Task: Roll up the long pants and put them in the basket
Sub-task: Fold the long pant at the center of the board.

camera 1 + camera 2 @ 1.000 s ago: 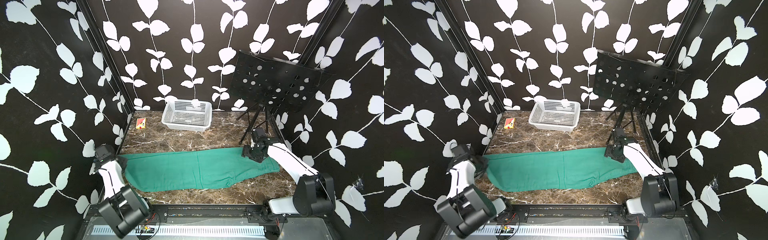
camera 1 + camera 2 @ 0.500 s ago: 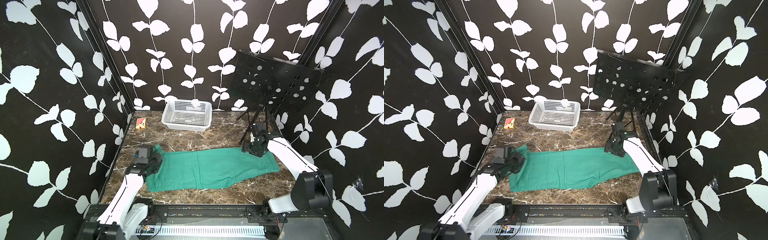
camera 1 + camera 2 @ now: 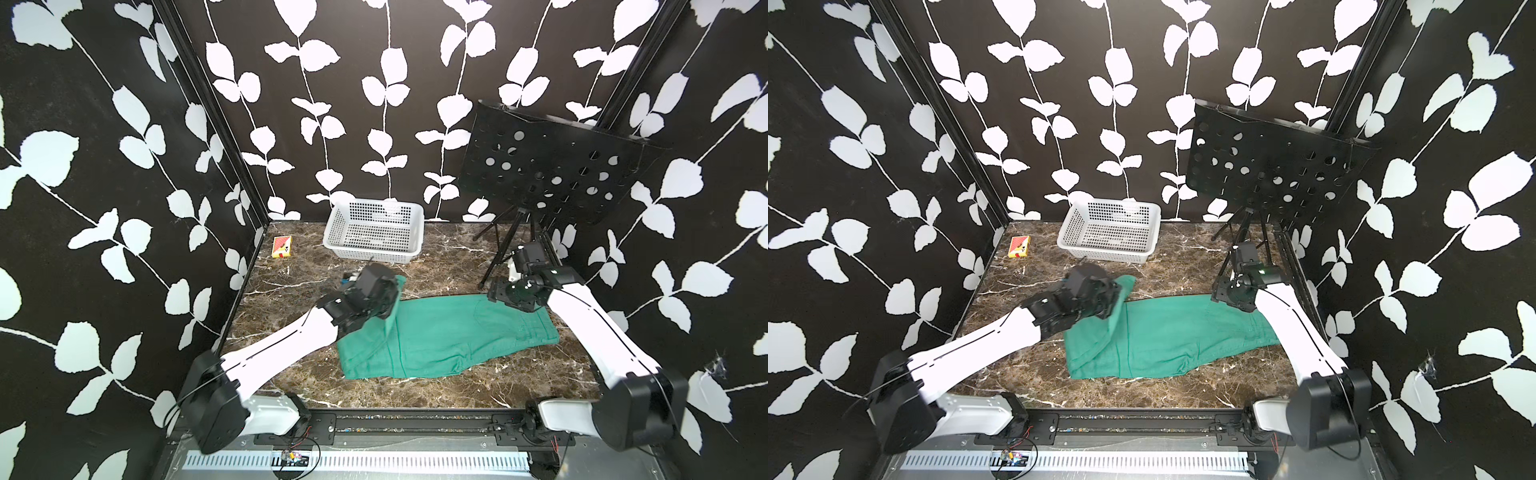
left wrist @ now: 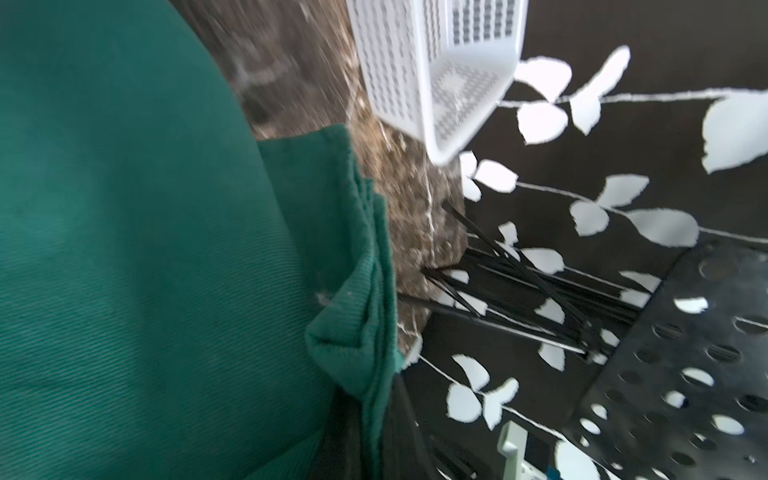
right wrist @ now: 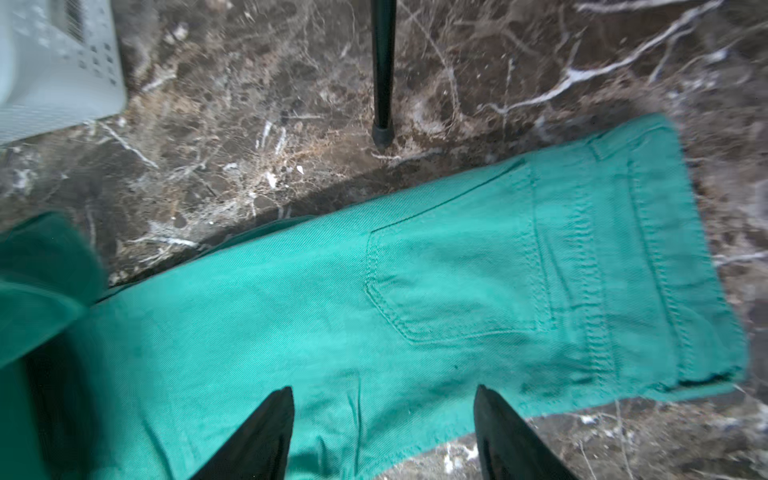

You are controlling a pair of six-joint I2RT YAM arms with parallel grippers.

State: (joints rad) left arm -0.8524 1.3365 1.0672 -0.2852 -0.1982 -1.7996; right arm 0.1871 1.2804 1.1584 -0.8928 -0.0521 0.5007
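Left end effector (image 3: 386, 301), clamped on the cuffs, is now dragging the legs of the pants (image 3: 449, 336) inward, just before the basket (image 3: 370, 252); right end effector (image 3: 500, 293) is hovering, jaws apart, over the waistband. Folding is starting.

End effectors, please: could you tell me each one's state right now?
Left end effector: shut on the long pants.
Right end effector: open, holding nothing.

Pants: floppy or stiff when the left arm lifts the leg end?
Likely floppy: the long pants drape and fold where the left end effector lifts them. Probably grippy, not slippery: coarse twill weave shows.
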